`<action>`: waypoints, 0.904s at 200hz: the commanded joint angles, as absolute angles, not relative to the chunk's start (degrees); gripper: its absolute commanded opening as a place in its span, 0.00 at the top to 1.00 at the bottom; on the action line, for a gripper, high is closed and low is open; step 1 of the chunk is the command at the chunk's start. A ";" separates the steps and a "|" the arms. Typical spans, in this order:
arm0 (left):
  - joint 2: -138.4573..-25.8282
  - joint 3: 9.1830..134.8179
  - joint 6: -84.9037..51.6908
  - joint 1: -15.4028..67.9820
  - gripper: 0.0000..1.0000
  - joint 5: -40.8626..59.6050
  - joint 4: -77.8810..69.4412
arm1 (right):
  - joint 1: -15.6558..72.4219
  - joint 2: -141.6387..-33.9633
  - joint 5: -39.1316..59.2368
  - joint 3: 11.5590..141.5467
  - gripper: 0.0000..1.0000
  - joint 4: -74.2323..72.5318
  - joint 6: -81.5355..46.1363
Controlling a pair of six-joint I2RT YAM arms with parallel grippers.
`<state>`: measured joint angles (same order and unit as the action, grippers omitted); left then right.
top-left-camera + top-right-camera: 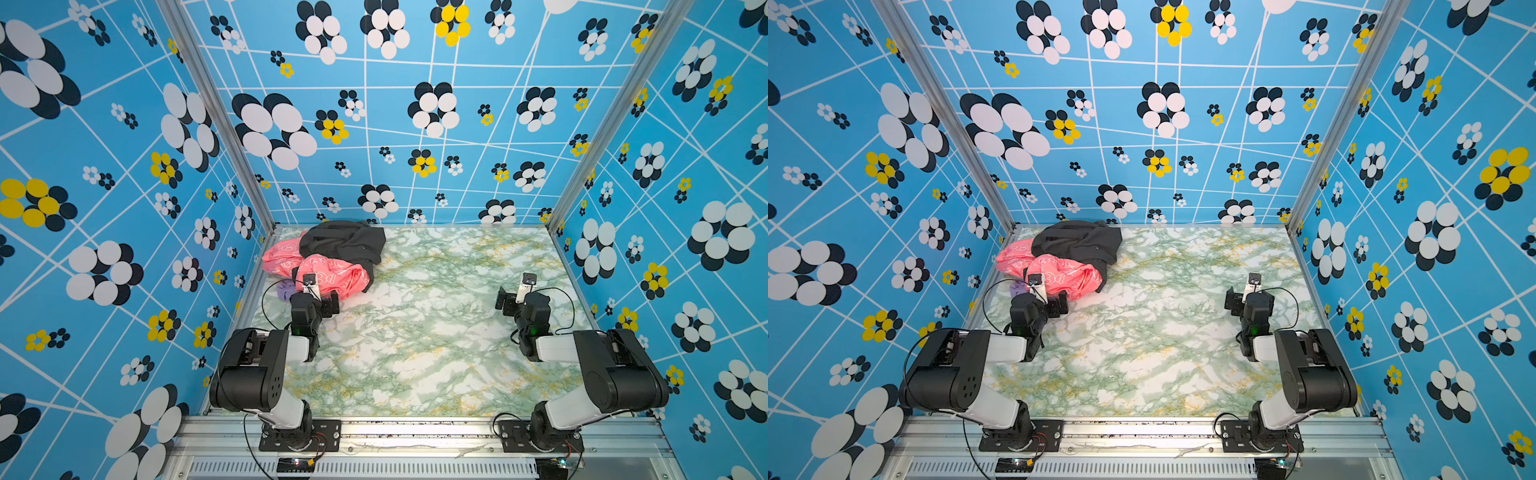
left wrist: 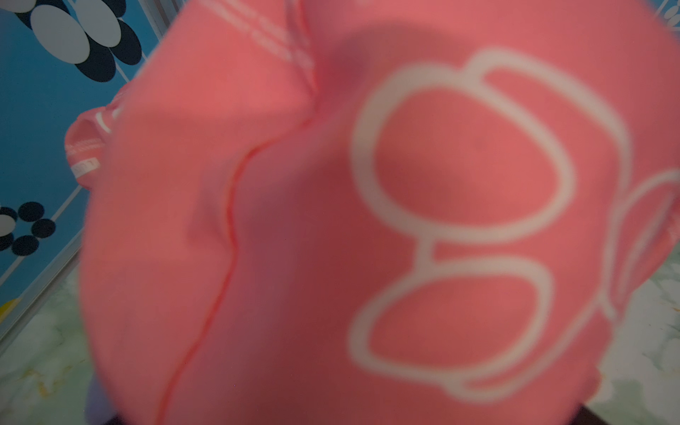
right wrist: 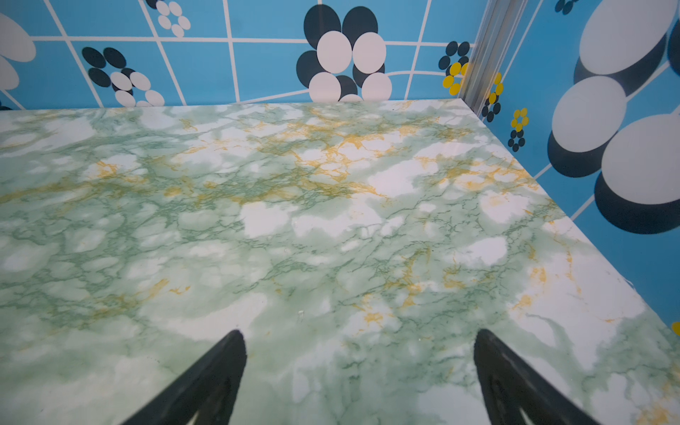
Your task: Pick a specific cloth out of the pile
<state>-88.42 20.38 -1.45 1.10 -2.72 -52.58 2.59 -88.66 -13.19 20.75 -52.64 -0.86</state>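
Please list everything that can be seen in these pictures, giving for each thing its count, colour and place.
table: one, green-white marble with yellow veins, centre.
walls: three, blue with black, white and yellow flowers, around the table.
black garment: one, black, far left corner, topmost.
coral-pink cloth: one, pink with white outline print, partly under the black garment.
lavender cloth: one, purple, small part showing at the pink cloth's near left edge.
left gripper: one, black, close at the pink cloth's near side.
right gripper: one, black, open, above bare table on the right.
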 commanded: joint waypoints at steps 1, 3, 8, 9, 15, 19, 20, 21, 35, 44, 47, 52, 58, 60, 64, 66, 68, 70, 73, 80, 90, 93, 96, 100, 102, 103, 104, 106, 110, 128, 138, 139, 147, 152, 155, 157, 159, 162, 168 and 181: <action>-82.47 19.94 -2.08 0.91 0.01 -4.75 -51.10 | 2.36 -85.69 -12.95 22.68 0.01 -48.63 -1.46; -81.61 19.95 -2.10 0.86 0.01 -4.99 -50.08 | 2.37 -85.03 -12.99 22.90 0.01 -47.71 -1.48; -79.32 20.35 -2.11 0.87 0.01 -5.56 -47.11 | 2.37 -83.51 -13.37 23.62 0.01 -45.01 -1.63; -78.86 20.46 -2.11 0.87 0.01 -5.64 -46.49 | 2.37 -83.24 -13.41 23.81 0.01 -44.21 -1.69; -75.85 21.20 -1.95 0.88 0.01 -6.28 -42.40 | 2.37 -81.21 -13.80 24.74 0.01 -40.43 -1.93; -73.87 21.69 -1.79 0.88 0.01 -6.76 -39.83 | 2.35 -79.84 -13.89 25.33 0.01 -37.90 -2.21; -73.41 21.83 -1.77 0.88 0.01 -6.85 -39.25 | 2.36 -79.51 -13.89 25.50 0.01 -37.41 -2.29; -72.92 21.95 -1.68 0.88 0.01 -6.94 -38.79 | 2.37 -79.26 -13.97 25.67 0.01 -36.72 -2.33; -66.38 22.88 -0.69 0.88 0.01 -7.72 -32.92 | 2.37 -75.19 -13.38 26.75 0.01 -31.79 -3.13; -62.17 23.92 -0.27 0.85 0.01 -7.82 -28.76 | 2.36 -72.35 -12.16 26.89 0.01 -30.21 -3.86; -60.71 24.34 -0.20 0.80 0.01 -7.73 -27.06 | 2.37 -71.41 -11.78 26.89 0.01 -29.59 -4.21; -58.45 25.20 -0.18 0.65 0.01 -7.52 -24.22 | 2.37 -69.89 -11.16 27.11 0.01 -28.51 -4.94; -56.00 26.24 -0.22 0.59 0.01 -7.22 -20.97 | 2.33 -68.22 -10.53 27.56 0.01 -26.89 -5.95; -55.13 26.69 -0.25 0.50 0.01 -7.21 -19.72 | 2.36 -67.59 -10.21 27.76 0.01 -26.17 -6.41; -53.65 27.57 -0.46 0.40 0.01 -7.09 -17.40 | 2.33 -66.56 -9.77 28.27 0.01 -24.70 -7.24; -53.05 27.99 -0.62 0.25 0.01 -7.11 -16.39 | 2.36 -65.99 -9.47 28.47 0.01 -23.99 -7.63; -52.29 28.55 -0.79 0.13 0.01 -7.03 -15.08 | 2.37 -65.43 -9.20 28.72 0.01 -23.36 -8.08; -51.77 28.93 -0.92 0.10 0.01 -6.90 -14.03 | 2.37 -64.92 -8.94 28.91 0.01 -22.76 -8.46; -50.82 29.79 -1.23 -0.11 0.01 -6.86 -12.20 | 2.33 -64.21 -8.30 29.24 0.01 -22.02 -9.02; -49.25 31.95 -2.06 -0.74 0.01 -6.37 -7.91 | 2.36 -62.76 -6.67 29.95 0.01 -20.60 -9.95; -47.41 34.81 -4.09 -2.14 0.01 -5.53 -2.15 | 2.42 -60.90 -4.95 30.89 0.01 -18.96 -11.65; -46.94 35.61 -5.03 -2.75 0.01 -5.38 -0.44 | 2.41 -60.47 -4.24 31.09 0.01 -18.63 -12.30; -46.67 36.48 -6.00 -3.34 0.01 -5.06 0.82 | 2.45 -59.97 -3.71 31.30 0.01 -18.21 -12.80; -46.40 37.43 -7.36 -4.10 0.01 -4.57 2.73 | 2.46 -59.43 -2.71 31.64 0.01 -17.61 -13.29; -46.29 37.88 -7.93 -4.65 0.01 -4.22 3.63 | 2.46 -59.16 -2.30 31.82 0.01 -17.30 -13.41; -46.26 38.10 -8.31 -4.83 0.01 -3.96 4.19 | 2.46 -59.02 -2.03 31.90 0.01 -17.13 -13.56; -46.25 38.34 -8.64 -5.14 0.01 -3.78 4.60 | 2.46 -58.91 -1.81 31.99 0.01 -17.00 -13.63; -46.17 38.77 -9.15 -5.59 0.01 -3.47 5.30 | 2.46 -58.72 -1.42 32.17 0.01 -16.71 -13.87; -46.14 39.70 -10.24 -6.44 0.01 -2.81 6.74 | 2.54 -58.29 -0.70 32.60 0.01 -16.00 -14.29; -47.07 42.13 -14.38 -9.83 0.01 1.44 11.34 | 2.63 -57.04 2.84 34.24 0.01 -13.49 -15.92; -48.13 42.86 -16.53 -11.60 0.01 4.44 12.56 | 2.76 -56.41 4.59 34.84 0.01 -12.41 -16.33; -48.23 42.92 -16.84 -11.78 0.01 4.68 12.65 | 2.79 -56.37 4.80 34.87 0.01 -12.22 -16.34; -49.40 43.22 -19.11 -13.13 0.01 6.82 13.42 | 2.97 -55.94 5.84 35.17 0.01 -11.34 -16.54; -50.19 43.30 -20.47 -14.01 0.01 8.28 13.72 | 3.03 -55.67 6.44 35.32 0.01 -10.90 -16.64; -50.76 43.40 -21.29 -14.49 0.01 9.12 13.90 | 3.07 -55.50 6.76 35.41 0.01 -10.59 -16.61; -51.03 43.41 -21.85 -14.79 0.01 9.69 14.02 | 3.14 -55.36 6.94 35.42 0.01 -10.43 -16.61; -51.32 43.42 -22.42 -15.14 0.01 10.02 14.16 | 3.22 -55.24 7.12 35.46 0.01 -10.27 -16.61; -51.72 43.42 -23.24 -15.61 0.01 10.66 14.31 | 3.25 -55.01 7.43 35.43 0.01 -10.10 -16.68; -52.72 43.42 -25.02 -16.41 0.01 11.67 14.57 | 3.41 -54.70 8.00 35.34 0.01 -9.86 -16.59; -54.38 42.87 -28.01 -17.87 0.01 13.31 14.30 | 3.68 -54.04 9.06 35.03 0.01 -9.35 -16.44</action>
